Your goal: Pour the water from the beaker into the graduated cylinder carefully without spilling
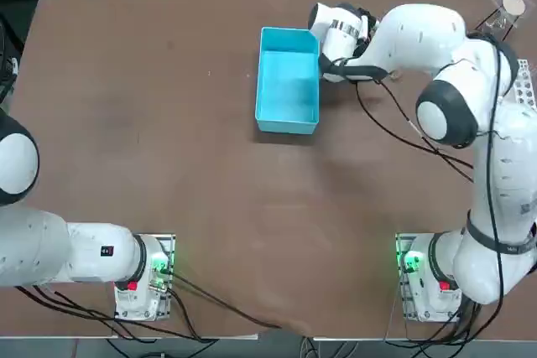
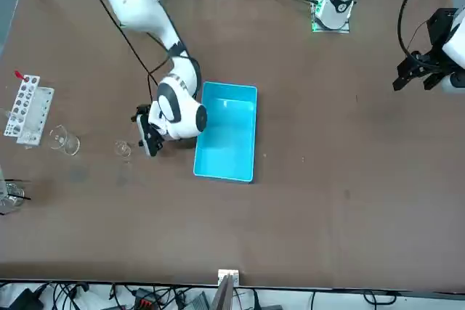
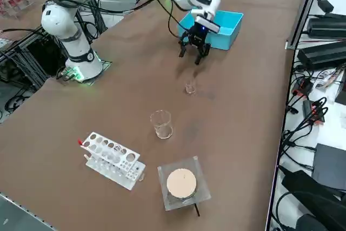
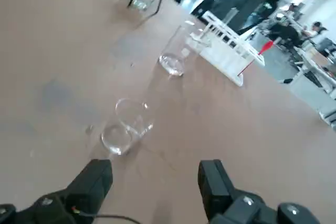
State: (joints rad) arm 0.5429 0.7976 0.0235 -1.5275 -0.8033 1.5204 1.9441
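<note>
At twelve o'clock, robot's way round, sits a blue tub (image 1: 287, 81); at one the right gripper (image 4: 156, 169) hangs spread wide, holding nothing. The little glass (image 3: 190, 87), at two, looks light, stiff, slick and breakable, so I'd pinch its side gently, below the rim.

Right side view | brown table (image 3: 108, 117) | blue bin (image 3: 230, 25), upper right | small beaker (image 3: 190, 87), upper centre | wider glass cup (image 3: 161, 125), centre | white rack (image 3: 113, 160), lower left | disc-topped stand (image 3: 204, 190), lower centre
</note>
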